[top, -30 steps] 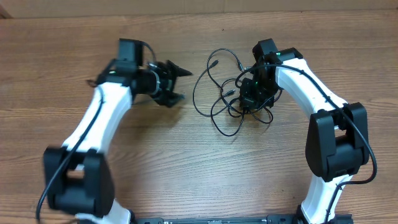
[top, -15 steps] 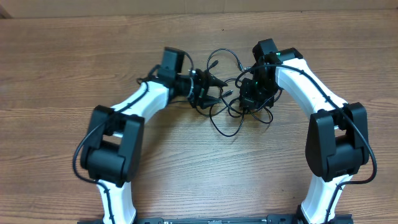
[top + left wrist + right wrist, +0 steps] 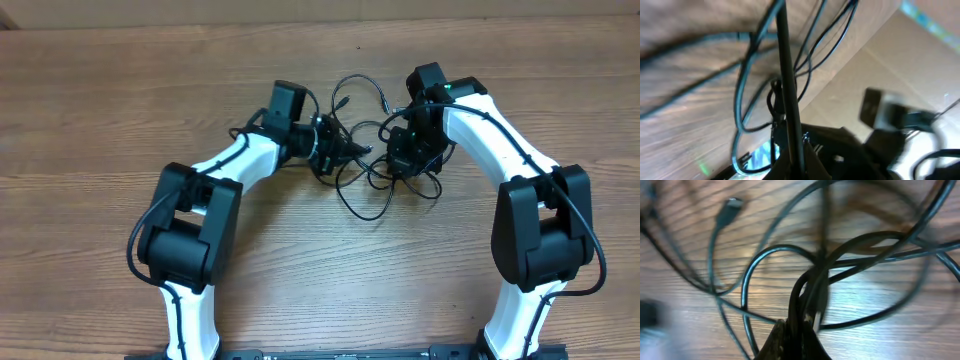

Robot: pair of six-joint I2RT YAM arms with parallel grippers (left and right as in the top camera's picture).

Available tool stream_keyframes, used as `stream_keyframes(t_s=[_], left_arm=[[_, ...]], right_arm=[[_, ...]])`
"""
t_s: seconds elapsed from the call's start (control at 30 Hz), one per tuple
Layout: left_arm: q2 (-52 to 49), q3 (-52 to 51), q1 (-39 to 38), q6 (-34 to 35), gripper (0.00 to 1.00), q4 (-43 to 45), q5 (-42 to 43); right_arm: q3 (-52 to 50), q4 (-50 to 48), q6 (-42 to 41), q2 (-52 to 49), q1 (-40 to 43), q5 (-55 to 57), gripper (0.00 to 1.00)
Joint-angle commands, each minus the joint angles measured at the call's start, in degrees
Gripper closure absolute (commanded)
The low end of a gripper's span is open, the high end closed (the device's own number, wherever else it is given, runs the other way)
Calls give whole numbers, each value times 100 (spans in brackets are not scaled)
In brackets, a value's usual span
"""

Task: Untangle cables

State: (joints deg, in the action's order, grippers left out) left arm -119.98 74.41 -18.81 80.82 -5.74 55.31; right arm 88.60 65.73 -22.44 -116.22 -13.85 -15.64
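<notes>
A tangle of thin black cables [image 3: 375, 178] lies at the table's centre, with loops spreading out to the front and back. My left gripper [image 3: 350, 150] reaches into its left side. In the left wrist view that gripper [image 3: 792, 156] is shut on one straight black cable [image 3: 785, 65] that runs up out of the jaws. My right gripper [image 3: 404, 165] sits on the tangle's right side. In the right wrist view it [image 3: 799, 330] is shut on a bunch of cables [image 3: 812, 280]. A grey plug end [image 3: 729, 207] lies loose beyond it.
The wooden table [image 3: 120, 100] stretches to both sides and to the front. A pale tiled floor shows past the far edge. The two arms face each other closely over the tangle, and the right arm [image 3: 890, 112] shows in the left wrist view.
My left arm swung from the table's left side into the tangle, and its jaws went from open to shut on a cable. The right arm stayed still.
</notes>
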Motion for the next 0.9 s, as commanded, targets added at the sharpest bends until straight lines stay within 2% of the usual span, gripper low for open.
stream_keyframes(t_s=[0.0, 0.13, 0.37, 0.47, 0.6, 0.73, 0.83, 0.87], left_arm=[[476, 63, 496, -286, 96, 22, -59], [1178, 66, 1108, -455, 96, 20, -179], [2522, 66, 2323, -457, 96, 15, -334], [2935, 66, 2800, -459, 95, -2, -378], [3265, 66, 3206, -595, 96, -116, -361], [3294, 66, 3163, -881, 95, -525, -348], [3287, 66, 2944, -1069, 86, -1034, -577], [3287, 66, 2841, -1115, 79, -1213, -697]], right_arm=[[-24, 122, -4, -26, 186, 763, 96], [-2, 280, -59, -26, 503, 1663, 96], [192, 675, -726, -26, 1182, 3491, 96], [306, 778, -911, -26, 1508, 3858, 96], [632, 966, -870, -15, 1799, 3141, 96], [962, 1005, -140, -15, 1790, 2098, 96], [1224, 1115, 197, -15, 1672, 1320, 96], [1285, 1121, 291, -15, 1617, 970, 96]])
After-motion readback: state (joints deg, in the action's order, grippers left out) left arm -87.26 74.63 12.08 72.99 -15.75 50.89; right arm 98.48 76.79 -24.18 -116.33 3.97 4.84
